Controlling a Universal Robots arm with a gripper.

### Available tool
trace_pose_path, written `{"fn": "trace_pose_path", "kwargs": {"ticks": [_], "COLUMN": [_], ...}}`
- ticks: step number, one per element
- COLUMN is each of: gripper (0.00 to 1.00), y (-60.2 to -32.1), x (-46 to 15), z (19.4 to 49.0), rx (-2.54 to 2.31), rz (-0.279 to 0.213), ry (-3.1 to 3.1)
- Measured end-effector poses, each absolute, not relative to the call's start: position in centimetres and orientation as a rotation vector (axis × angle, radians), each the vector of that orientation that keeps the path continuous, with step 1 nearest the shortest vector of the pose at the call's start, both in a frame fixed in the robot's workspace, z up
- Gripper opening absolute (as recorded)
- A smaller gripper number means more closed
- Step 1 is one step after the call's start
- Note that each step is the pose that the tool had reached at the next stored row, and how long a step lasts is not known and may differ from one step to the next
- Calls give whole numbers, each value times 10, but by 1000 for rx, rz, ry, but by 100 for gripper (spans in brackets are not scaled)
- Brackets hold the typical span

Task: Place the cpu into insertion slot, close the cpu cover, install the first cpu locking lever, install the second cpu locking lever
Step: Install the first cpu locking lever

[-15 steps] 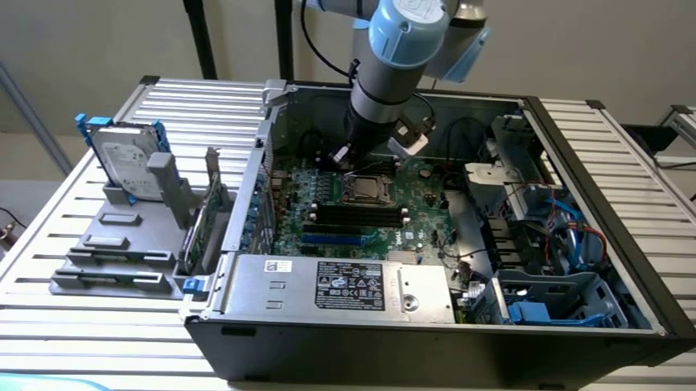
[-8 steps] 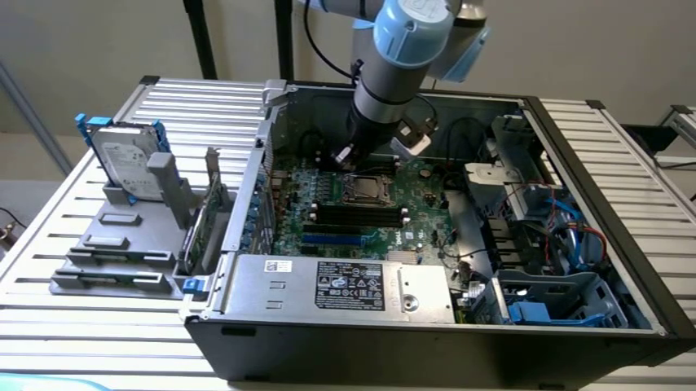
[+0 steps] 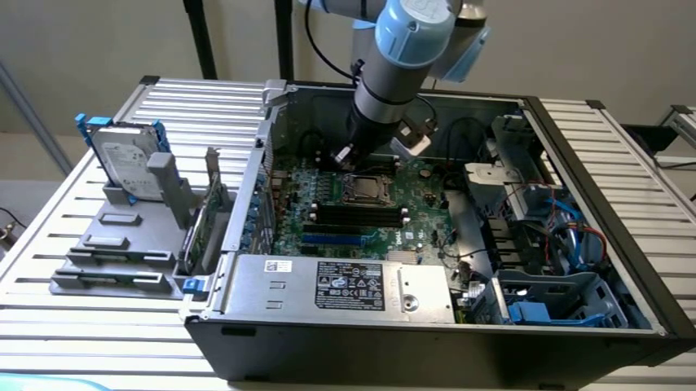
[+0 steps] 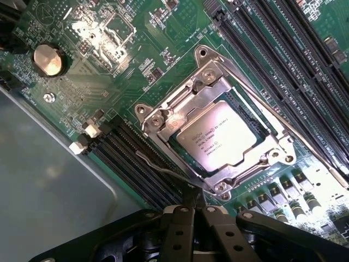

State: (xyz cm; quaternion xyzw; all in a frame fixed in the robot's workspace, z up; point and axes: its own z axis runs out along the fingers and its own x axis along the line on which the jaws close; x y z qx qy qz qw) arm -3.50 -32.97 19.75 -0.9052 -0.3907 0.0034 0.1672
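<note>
1. Cpu (image 4: 218, 141) lies flat in the insertion slot (image 4: 235, 102) on the green motherboard (image 4: 109, 33).
2. The cpu cover (image 4: 199, 106) is down over it, its window framing the chip.
3. The gripper (image 4: 194, 203), fingers drawn together, has its tips at the end of a thin locking lever (image 4: 163, 170); whether they pinch it cannot be told.
4. The arm reaches down into the open computer case (image 3: 435, 350) on the slatted worktop (image 3: 196, 102).

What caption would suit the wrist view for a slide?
The cpu lies under the lowered cpu cover, with the gripper beside a thin locking lever.
</note>
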Motion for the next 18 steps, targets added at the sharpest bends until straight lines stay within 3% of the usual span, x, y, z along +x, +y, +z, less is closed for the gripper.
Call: {"fn": "trace_pose_path", "kwargs": {"ticks": [18], "gripper": [11], "y": [-327], "x": [-24], "z": [193], "rx": [-2589], "rz": [25], "ry": [-1115]}}
